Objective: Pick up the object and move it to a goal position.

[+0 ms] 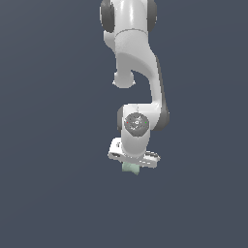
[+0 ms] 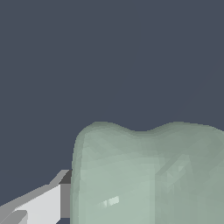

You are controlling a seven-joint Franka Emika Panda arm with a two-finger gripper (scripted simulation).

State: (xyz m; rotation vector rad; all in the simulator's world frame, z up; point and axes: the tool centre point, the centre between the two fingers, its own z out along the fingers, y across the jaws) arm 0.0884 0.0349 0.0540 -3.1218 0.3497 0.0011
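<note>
Peeking out from under the white gripper (image 1: 132, 163) is the pale mint-green object (image 1: 131, 168), tucked right beneath the hand; whether the jaws are pinching it I cannot tell. Up close in the wrist view the object (image 2: 148, 175) takes up the lower right of the frame beside one white finger (image 2: 37, 205), touching it. Above, the white arm (image 1: 138, 63) hangs against plain dark grey ground (image 1: 48, 145)

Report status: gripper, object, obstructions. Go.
Gripper down over the mint-green object, one finger against its side; full closure not confirmed. Object takes up the lower right of the wrist view. Nothing else in sight.
</note>
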